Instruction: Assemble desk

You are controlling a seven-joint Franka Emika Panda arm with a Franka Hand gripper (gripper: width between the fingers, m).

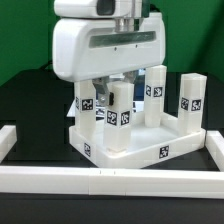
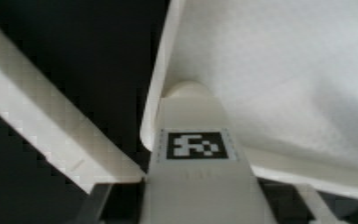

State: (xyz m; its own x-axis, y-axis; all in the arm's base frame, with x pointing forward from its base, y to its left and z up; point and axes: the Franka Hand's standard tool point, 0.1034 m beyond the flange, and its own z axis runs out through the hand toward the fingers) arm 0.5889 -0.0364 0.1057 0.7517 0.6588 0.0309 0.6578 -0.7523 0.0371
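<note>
The white tray-like tabletop (image 1: pixel 150 152) lies in the middle of the black table, rims up. Several white block legs with square markers stand upright on it: one toward the exterior view's left (image 1: pixel 86 100), two at the back right (image 1: pixel 158 92) (image 1: pixel 191 100), and one at the front (image 1: pixel 117 120). My gripper (image 1: pixel 115 88) hangs straight over that front leg, its fingers flanking the leg's top and closed against it. In the wrist view the same leg (image 2: pixel 197 180) fills the space between the jaws, its marker facing the camera. The tabletop (image 2: pixel 282 80) lies beside it.
Long white border rails fence the work area: one along the front (image 1: pixel 110 182), one at the exterior view's left (image 1: pixel 8 140), one at its right (image 1: pixel 215 150). In the wrist view a rail (image 2: pixel 43 100) runs close beside the held leg.
</note>
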